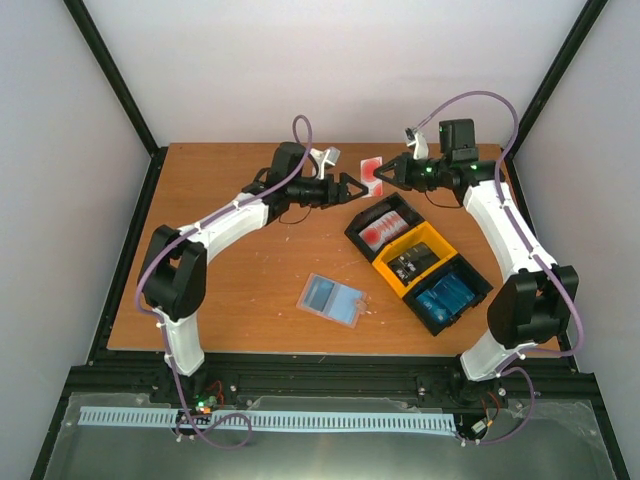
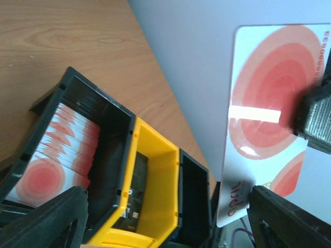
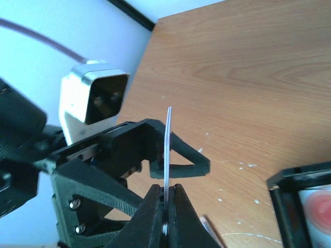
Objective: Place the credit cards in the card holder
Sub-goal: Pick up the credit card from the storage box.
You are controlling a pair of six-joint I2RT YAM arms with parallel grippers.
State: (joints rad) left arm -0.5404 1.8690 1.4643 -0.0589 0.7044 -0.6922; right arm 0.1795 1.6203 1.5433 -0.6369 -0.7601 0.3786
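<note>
Your right hand (image 1: 388,176) pinches a red credit card (image 1: 372,170) upright over the table's (image 1: 240,290) far edge, and your left hand (image 1: 358,189) gapes beside it, so this looks like a handover. Next, clamp its free edge squarely, then carry it to the card holder (image 1: 334,299) by the near edge.

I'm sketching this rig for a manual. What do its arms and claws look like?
The left arm and right arm have white shell links between bulky black joints, each trailed by a looping purple cable. The left claw and right claw are matte black with angular, wedge-shaped fingers.
</note>
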